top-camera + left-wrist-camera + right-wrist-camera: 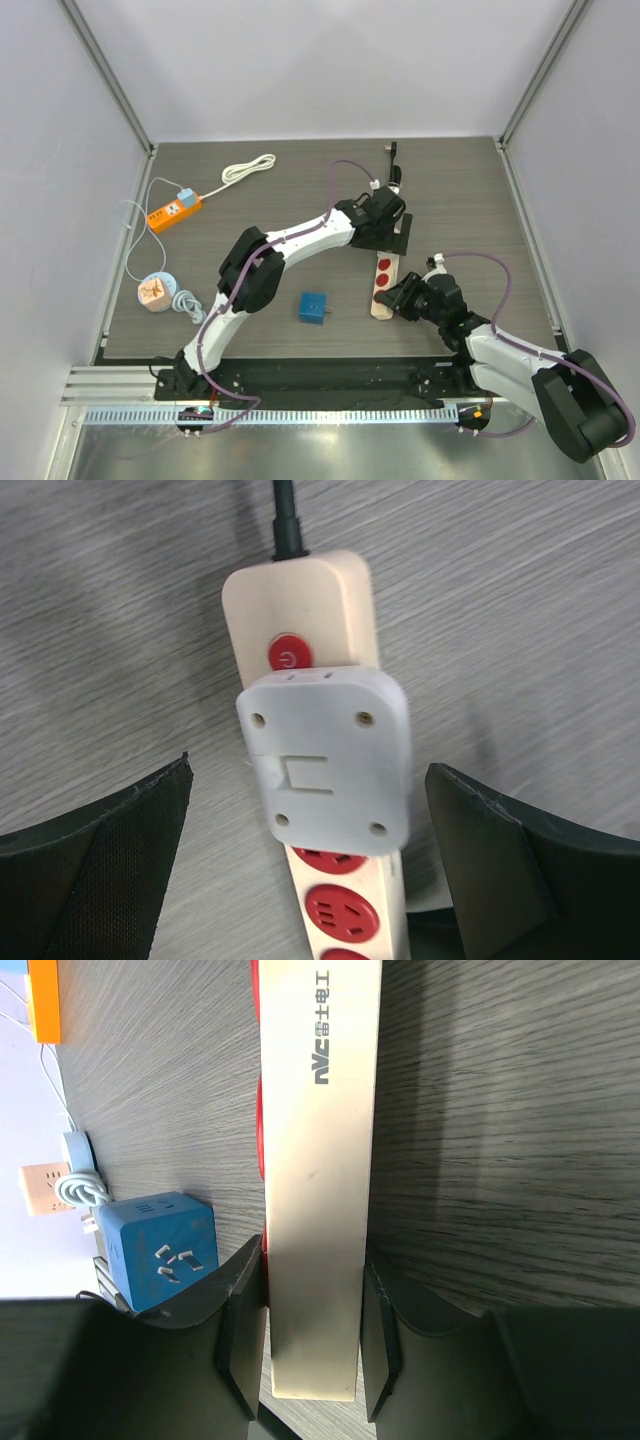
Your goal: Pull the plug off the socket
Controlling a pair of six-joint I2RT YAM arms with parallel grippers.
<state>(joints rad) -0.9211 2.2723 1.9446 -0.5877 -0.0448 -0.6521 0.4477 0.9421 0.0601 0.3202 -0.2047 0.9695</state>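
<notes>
Left tool [308, 810] stands fully open, one finger on either side of the white plug [325, 765], clear of it and holding nothing; the plug sits seated in the cream power strip [300, 600], just beside the red power switch [287, 657] at the cable end; right tool [312, 1345] is closed on the strip's opposite end, pads against its socket face and underside; the strip is held with its gripped end off the grey worktop [470, 200]; a blue cube socket [315, 307] lies near the strip's left side, apart from it.
</notes>
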